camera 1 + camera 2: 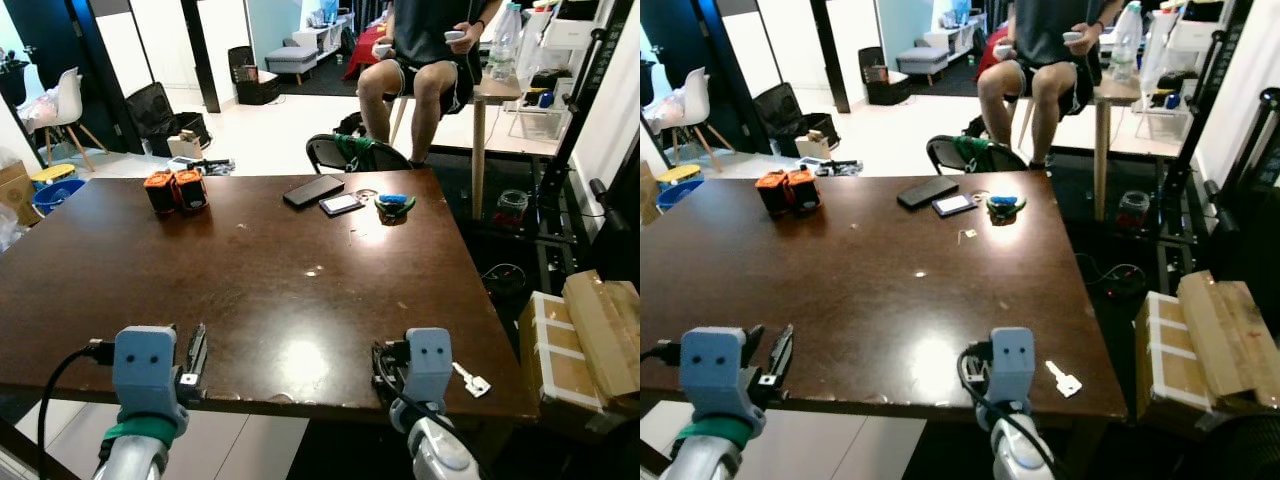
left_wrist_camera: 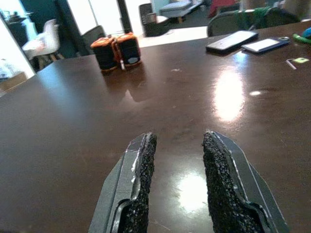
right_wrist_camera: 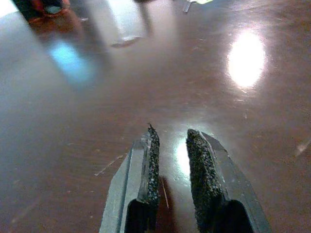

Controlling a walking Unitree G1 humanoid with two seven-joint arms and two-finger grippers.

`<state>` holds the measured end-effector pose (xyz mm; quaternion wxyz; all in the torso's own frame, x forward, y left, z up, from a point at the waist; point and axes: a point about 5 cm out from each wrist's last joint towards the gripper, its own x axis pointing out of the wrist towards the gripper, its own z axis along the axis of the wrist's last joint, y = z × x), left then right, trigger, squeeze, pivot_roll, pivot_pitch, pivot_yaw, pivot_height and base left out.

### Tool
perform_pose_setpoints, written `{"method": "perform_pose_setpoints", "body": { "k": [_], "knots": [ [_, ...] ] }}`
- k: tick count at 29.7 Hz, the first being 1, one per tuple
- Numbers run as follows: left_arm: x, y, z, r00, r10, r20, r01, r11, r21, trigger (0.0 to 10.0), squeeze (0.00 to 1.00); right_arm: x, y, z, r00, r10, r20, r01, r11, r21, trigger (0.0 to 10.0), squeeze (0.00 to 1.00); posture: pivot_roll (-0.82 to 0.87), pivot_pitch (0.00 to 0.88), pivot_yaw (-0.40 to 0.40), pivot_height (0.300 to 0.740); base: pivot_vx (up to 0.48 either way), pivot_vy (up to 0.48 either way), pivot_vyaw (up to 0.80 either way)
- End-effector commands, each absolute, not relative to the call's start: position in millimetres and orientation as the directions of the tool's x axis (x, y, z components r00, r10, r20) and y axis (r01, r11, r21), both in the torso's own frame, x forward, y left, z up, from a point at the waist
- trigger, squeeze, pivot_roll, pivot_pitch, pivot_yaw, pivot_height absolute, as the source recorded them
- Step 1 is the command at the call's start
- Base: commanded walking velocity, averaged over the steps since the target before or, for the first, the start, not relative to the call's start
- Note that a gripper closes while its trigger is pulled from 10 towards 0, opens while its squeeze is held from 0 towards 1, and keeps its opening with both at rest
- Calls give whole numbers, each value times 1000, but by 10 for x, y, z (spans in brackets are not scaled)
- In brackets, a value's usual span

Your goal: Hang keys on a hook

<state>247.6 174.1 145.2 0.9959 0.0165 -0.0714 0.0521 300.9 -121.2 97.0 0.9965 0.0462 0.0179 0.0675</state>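
The keys (image 1: 394, 205), a small bunch with a blue and green tag, lie at the far edge of the dark wooden bench (image 1: 250, 290), toward my right side and well apart from both of my arms. Just beside them, to their left, sit a pale phone (image 1: 341, 204) and a black phone (image 1: 313, 190), close together. Further left along that far edge stand 2 orange and black blocks (image 1: 175, 190), touching each other. A single silver key (image 1: 470, 380) rests near the bench's front right corner, just beside my right arm.

My left fingers (image 2: 177, 184) hover low over the near edge of the bench, parted by a clear gap, with nothing between them. My right fingers (image 3: 171, 174) hang just over the glossy top near the front edge, set closer together with a narrow gap showing, and they hold nothing.

Beyond the bench a person (image 1: 425, 50) sits on a table holding 2 controllers. A cardboard box (image 1: 590, 340) stands on the floor to the right.
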Motion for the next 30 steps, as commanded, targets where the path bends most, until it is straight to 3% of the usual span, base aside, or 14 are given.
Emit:
{"method": "perform_pose_setpoints", "body": {
  "k": [1, 6, 14, 30],
  "knots": [
    [2465, 1770, 1414, 987, 106, 123, -110, 994, 27, 10000, 0, 2978, -1218, 899, 990, 131, -60, -124, 987, 104, 10000, 0, -142, 7, 169, 740, 0, -345, 0],
    [2475, 1752, 1421, 988, 101, 114, -95, 994, -56, 10000, 0, 2977, -1219, 898, 990, 128, -61, -121, 987, 108, 10000, 0, -141, 9, 170, 740, 0, -69, 0],
    [2474, 1729, 1432, 990, 85, 115, -80, 995, -54, 10000, 0, 2977, -1224, 896, 990, 124, -63, -116, 987, 113, 10000, 0, -141, 9, 170, 740, 0, 480, 0],
    [2461, 1751, 1436, 988, 89, 124, -84, 995, -48, 10000, 0, 2979, -1224, 894, 990, 125, -64, -117, 986, 115, 10000, 0, -141, 9, 170, 740, 0, 0, 0]
  ]
}}
